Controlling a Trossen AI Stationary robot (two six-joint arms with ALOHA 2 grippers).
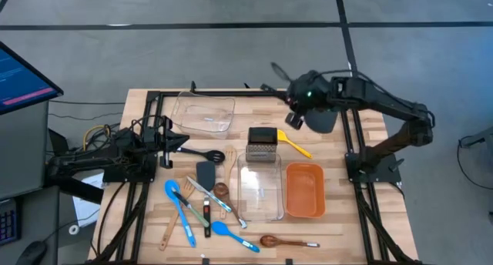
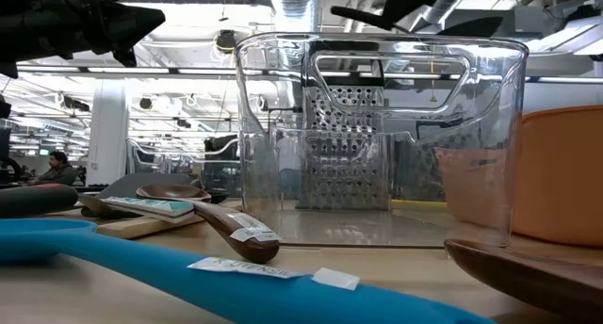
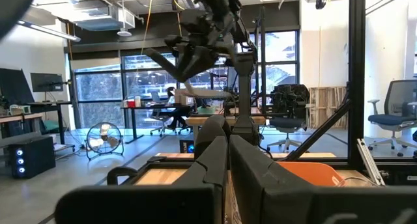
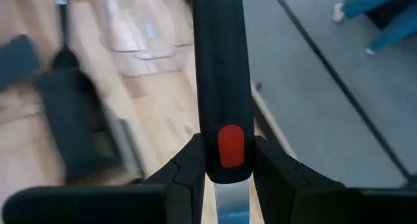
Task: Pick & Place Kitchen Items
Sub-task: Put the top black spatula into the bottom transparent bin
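My right gripper hangs high over the table's far right part, shut on a black-handled utensil with a red spot. On the table lie the other kitchen items. A steel box grater stands upright, with a yellow spoon beside it. At the near left lie a black spoon, a black turner, metal tongs, blue spoons and wooden spoons. My left gripper waits shut at the table's left edge, touching nothing. My right gripper pinches the utensil's black handle between its two fingers, at the end with the red spot. A metal part shows just behind the fingers. The fingers slant down toward the far left and lie across the handle. The utensil is lifted clear of the table.
A low clear container sits at the far left. A tall clear container and an orange container stand mid-right. A black frame runs along the table's edges. A monitor stands off the left side.
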